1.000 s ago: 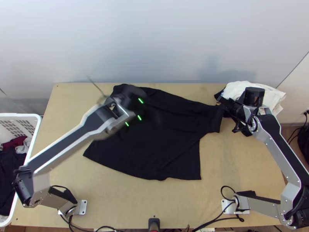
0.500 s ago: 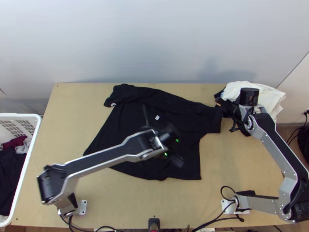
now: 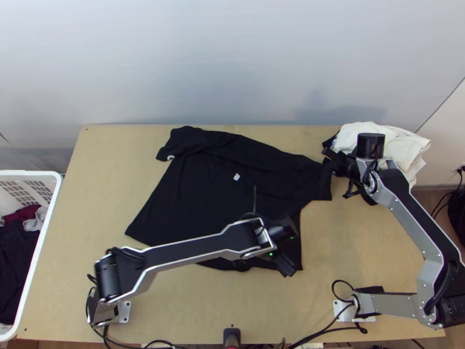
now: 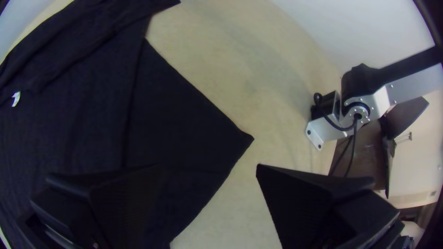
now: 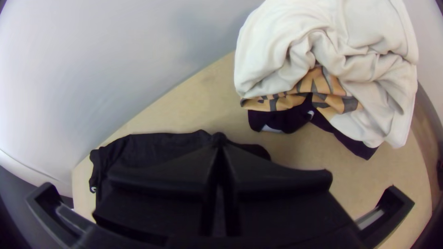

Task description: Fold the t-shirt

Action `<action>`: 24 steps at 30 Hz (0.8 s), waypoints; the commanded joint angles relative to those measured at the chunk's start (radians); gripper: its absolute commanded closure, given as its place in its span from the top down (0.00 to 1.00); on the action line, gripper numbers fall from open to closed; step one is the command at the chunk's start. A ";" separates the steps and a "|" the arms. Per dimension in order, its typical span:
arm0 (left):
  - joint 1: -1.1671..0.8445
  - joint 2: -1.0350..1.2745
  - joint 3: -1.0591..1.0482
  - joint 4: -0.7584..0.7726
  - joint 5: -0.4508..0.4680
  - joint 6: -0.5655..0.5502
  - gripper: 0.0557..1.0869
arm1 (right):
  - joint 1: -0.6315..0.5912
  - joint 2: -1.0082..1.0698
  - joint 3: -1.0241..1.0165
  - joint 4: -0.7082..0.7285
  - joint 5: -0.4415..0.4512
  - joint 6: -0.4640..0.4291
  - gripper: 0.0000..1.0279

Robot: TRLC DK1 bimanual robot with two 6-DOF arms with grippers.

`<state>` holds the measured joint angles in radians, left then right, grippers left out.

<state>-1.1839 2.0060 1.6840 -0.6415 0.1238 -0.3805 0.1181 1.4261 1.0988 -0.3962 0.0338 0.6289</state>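
Smooth black fabric is seen in the t-shirt (image 3: 197, 198), which is laid across the middle of the light wooden table (image 3: 372, 262), broadly spread, rippled along its far side, with a straight-edged hem corner (image 4: 230, 138) and a small white label (image 3: 236, 177). The left gripper (image 3: 288, 266) is held over the hem, fingers spread wide. The right gripper's (image 3: 329, 153) fingers are pressed together near one sleeve (image 3: 321, 183), beside thick, rumpled white cloth (image 3: 372, 134).

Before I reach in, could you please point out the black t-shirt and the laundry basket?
Black t-shirt (image 3: 192, 200), top view, on its spread body.
Laundry basket (image 3: 54, 192), top view, on its white rim.
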 commanded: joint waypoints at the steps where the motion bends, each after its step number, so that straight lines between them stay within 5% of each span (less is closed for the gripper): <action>1: -0.042 0.103 0.063 0.032 -0.004 -0.006 0.93 | -0.005 0.007 -0.010 0.000 0.000 0.005 0.03; 5: -0.059 0.146 0.071 0.057 -0.038 0.009 0.93 | -0.005 0.005 -0.013 0.000 0.000 0.012 0.04; 7: -0.062 0.154 0.071 0.074 -0.052 0.011 0.93 | -0.005 -0.003 -0.013 0.000 0.000 0.012 0.20; 16: -0.079 0.186 0.097 0.080 -0.078 0.012 0.94 | -0.031 -0.029 -0.025 0.000 0.000 0.018 0.63; 24: -0.083 0.212 0.103 0.069 -0.095 0.008 0.88 | -0.038 -0.066 -0.039 -0.006 0.000 0.029 0.81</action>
<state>-1.2613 2.1952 1.7802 -0.5655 0.0467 -0.3687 0.0872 1.3907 1.0729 -0.3965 0.0338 0.6518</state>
